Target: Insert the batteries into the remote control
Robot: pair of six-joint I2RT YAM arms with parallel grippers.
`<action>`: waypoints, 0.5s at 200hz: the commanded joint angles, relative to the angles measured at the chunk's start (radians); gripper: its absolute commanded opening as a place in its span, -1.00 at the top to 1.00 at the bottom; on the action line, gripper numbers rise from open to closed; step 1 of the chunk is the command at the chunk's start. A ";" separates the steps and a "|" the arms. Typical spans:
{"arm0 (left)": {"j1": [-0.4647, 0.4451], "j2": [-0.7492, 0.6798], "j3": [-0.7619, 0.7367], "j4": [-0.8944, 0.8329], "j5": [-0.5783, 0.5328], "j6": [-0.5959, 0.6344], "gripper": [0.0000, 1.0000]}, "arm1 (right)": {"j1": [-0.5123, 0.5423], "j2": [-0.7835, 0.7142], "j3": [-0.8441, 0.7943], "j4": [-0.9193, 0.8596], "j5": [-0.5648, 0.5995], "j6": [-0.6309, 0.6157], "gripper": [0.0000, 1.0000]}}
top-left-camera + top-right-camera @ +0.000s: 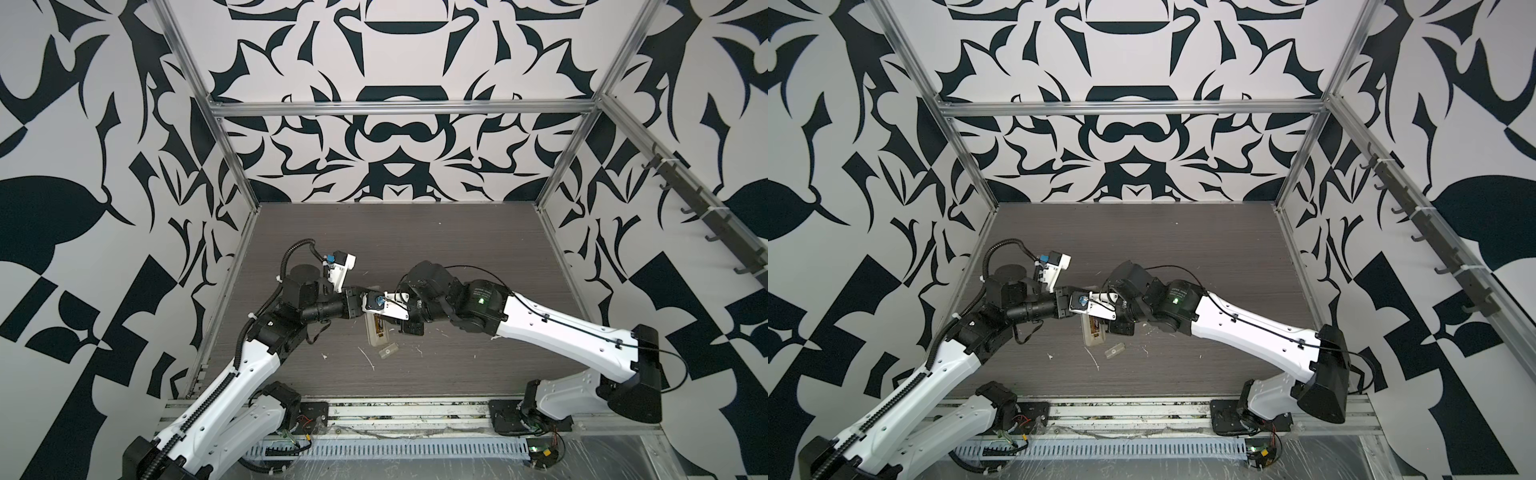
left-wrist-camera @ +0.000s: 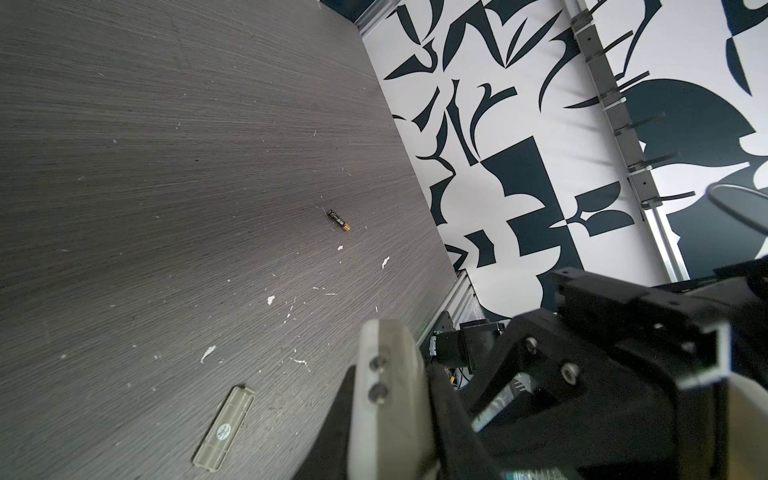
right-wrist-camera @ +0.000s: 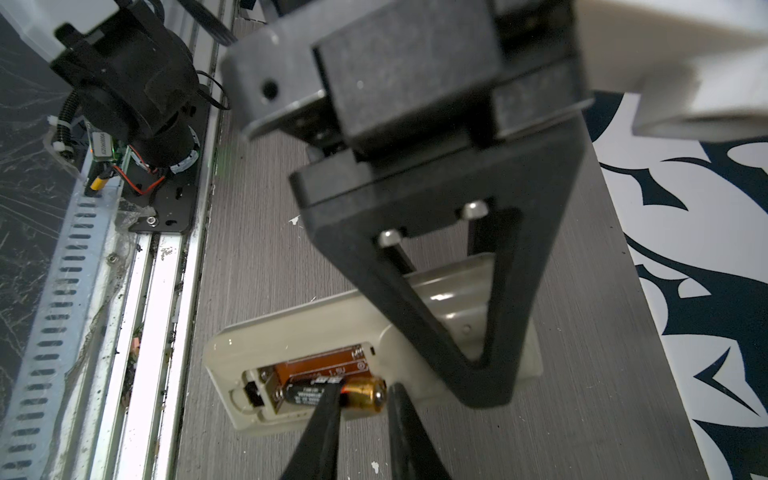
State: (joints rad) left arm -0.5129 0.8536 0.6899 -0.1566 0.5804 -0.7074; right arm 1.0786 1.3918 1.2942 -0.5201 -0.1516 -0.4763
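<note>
Right wrist | right end effector (image 3: 365, 386) ajar (1 finger (image 3: 320, 424) across battery (image 3: 305, 395)) | remote (image 3: 307, 332) beneath

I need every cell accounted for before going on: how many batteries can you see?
2. One battery sits at the remote control's open recess, at the right gripper; the other battery lies loose on the table. More could be hidden.

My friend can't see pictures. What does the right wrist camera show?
The right hand has its fingers at a battery over the remote's open battery slot. The shut left hand seems to hold the remote up.
</note>
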 commanded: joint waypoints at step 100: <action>-0.002 -0.021 0.036 -0.003 0.027 0.002 1.00 | 0.026 0.049 0.068 -0.056 0.049 -0.030 0.58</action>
State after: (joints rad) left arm -0.5117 0.8528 0.6899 -0.1871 0.5686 -0.7017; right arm 1.0950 1.4246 1.3262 -0.5579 -0.1284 -0.4870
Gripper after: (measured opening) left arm 0.249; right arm 0.209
